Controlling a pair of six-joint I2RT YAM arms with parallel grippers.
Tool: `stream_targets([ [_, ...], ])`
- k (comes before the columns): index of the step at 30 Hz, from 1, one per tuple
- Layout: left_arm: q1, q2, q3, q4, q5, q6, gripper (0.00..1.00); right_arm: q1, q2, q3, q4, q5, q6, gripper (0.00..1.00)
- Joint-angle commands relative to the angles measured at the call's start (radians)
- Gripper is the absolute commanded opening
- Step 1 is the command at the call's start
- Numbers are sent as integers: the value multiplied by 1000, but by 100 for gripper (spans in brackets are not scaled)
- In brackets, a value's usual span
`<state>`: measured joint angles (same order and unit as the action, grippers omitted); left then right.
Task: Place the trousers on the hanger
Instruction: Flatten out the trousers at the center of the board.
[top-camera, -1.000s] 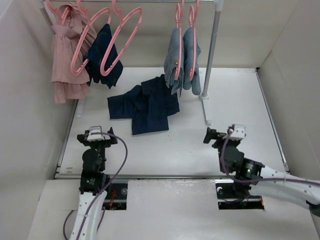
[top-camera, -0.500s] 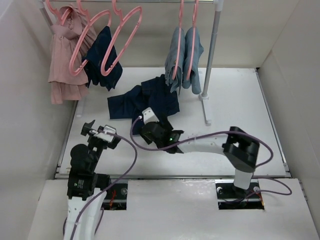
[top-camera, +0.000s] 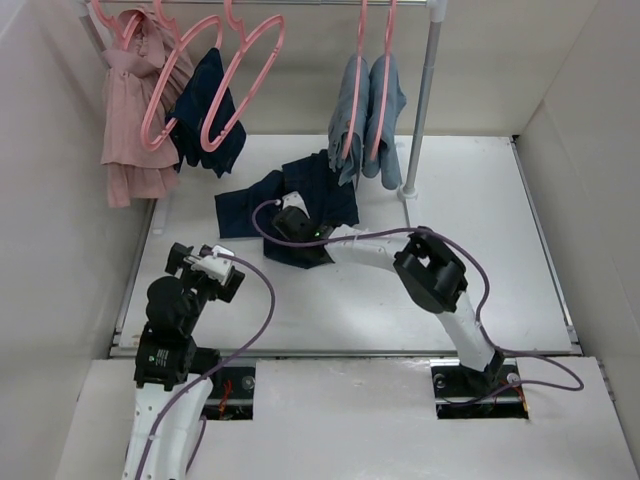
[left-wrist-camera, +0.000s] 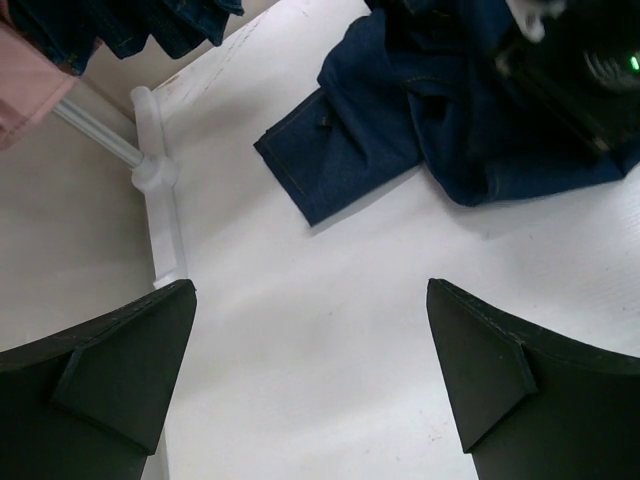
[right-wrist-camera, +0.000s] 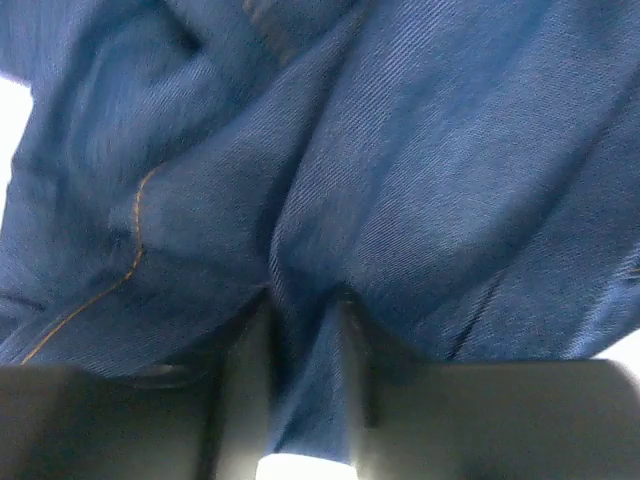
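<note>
Top view first. The trousers (top-camera: 325, 200) lie crumpled on the desk (top-camera: 480, 210), toward its far left. Their bulk runs roughly nine o'clock to three, with a folded leg spilling down toward six. The right arm stretches clear across, and the right claw (top-camera: 285, 222) sits on the heap near its six-o'clock edge. The left claw (top-camera: 205, 268) hovers off the cloth at about seven o'clock from it, near but not touching. The hanger (top-camera: 276, 32), bare and pink, hangs on the rail at twelve o'clock from the right claw, well apart. The haul ahead looks to run straight up and away from the bases, and the right arm is the nearer one.

Left wrist view: that claw stands released, jaws wide and empty over bare desk. The denim is at one o'clock and the rack's white foot (left-wrist-camera: 160, 190) at ten.

Right wrist view: dark denim fills the frame. The two fingers (right-wrist-camera: 240, 390) are clenched on a raised fold of the trousers, and an orange seam (right-wrist-camera: 135, 240) curves at nine o'clock.

No brand, label or legible writing shows in any view, and no waist tag can be picked out.
</note>
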<state>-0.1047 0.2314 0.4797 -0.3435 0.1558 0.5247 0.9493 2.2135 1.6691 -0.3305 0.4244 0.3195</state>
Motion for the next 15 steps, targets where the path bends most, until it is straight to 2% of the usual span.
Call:
stream_targets([
  [1, 0, 3, 46, 70, -34, -55, 100, 71, -33, -17, 11, -137, -77, 20],
  [2, 0, 15, 46, 81, -71, -69, 100, 83, -44, -17, 22, -174, -92, 0],
  [4, 0, 40, 56, 119, -102, -121, 100, 137, -87, -29, 77, -310, -149, 0],
  [8, 0, 97, 86, 193, -203, -260, 100, 282, -213, -40, 221, -505, -394, 0],
  [9, 0, 111, 97, 204, -228, -287, 100, 292, -230, -28, 237, -545, -384, 9],
  [10, 0, 124, 123, 213, -264, -310, 100, 292, -239, 4, 237, -591, -354, 33],
  [12, 0, 164, 151, 213, -275, -333, 100, 292, -261, 14, 248, -558, -286, 88],
  [13, 0, 174, 163, 213, -275, -342, 100, 280, -271, 1, 248, -532, -277, 97],
  [15, 0, 195, 183, 201, -266, -342, 100, 261, -319, -80, 274, -518, -223, 100],
])
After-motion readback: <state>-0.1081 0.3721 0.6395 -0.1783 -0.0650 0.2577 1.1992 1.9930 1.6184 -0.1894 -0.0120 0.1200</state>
